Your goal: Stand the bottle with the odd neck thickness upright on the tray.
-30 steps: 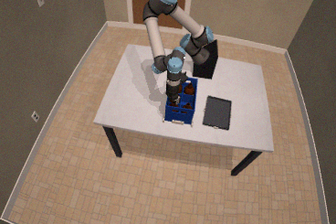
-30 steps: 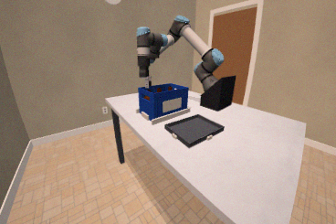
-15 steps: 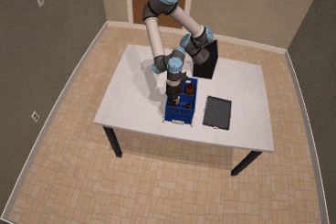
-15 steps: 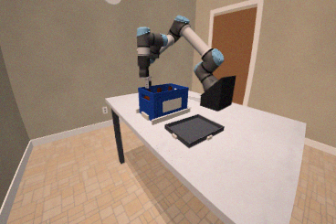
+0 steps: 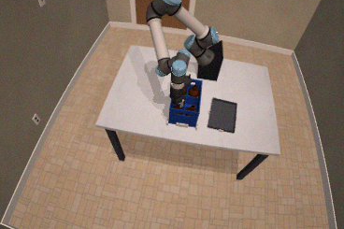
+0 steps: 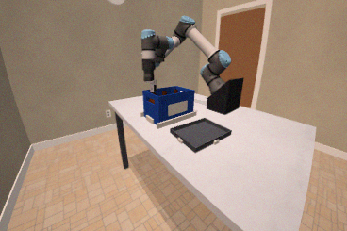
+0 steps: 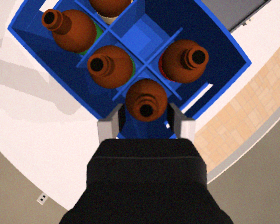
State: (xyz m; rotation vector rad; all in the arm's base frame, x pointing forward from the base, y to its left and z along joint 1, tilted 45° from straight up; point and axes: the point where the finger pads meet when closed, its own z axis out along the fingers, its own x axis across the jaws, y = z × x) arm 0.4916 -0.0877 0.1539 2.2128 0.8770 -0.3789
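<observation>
The blue crate [image 5: 182, 121] [image 6: 162, 112] [image 7: 218, 50] holds five brown bottles upright in its compartments. My gripper [image 5: 180, 105] [image 6: 153, 87] [image 7: 146, 112] is open, low over one end of the crate. In the wrist view the nearest bottle [image 7: 146, 95] stands with its mouth between or just beyond the open fingers, touching neither. Behind it are a green-labelled bottle [image 7: 116, 67] and a red-labelled bottle [image 7: 181, 65]; further off are another green-labelled bottle [image 7: 75, 31] and a white-labelled bottle [image 7: 111, 6]. I cannot tell which neck differs. The dark tray [image 5: 222, 115] [image 6: 200, 133] [image 7: 233, 9] is empty.
The tray lies beside the crate on the white table [image 5: 252, 97] [image 6: 269, 155]. A black block [image 5: 212, 64] [image 6: 226, 97] stands at the arm's base, behind crate and tray. Pale strips [image 6: 176, 119] run along the crate's foot. The crate's walls and dividers surround the bottles.
</observation>
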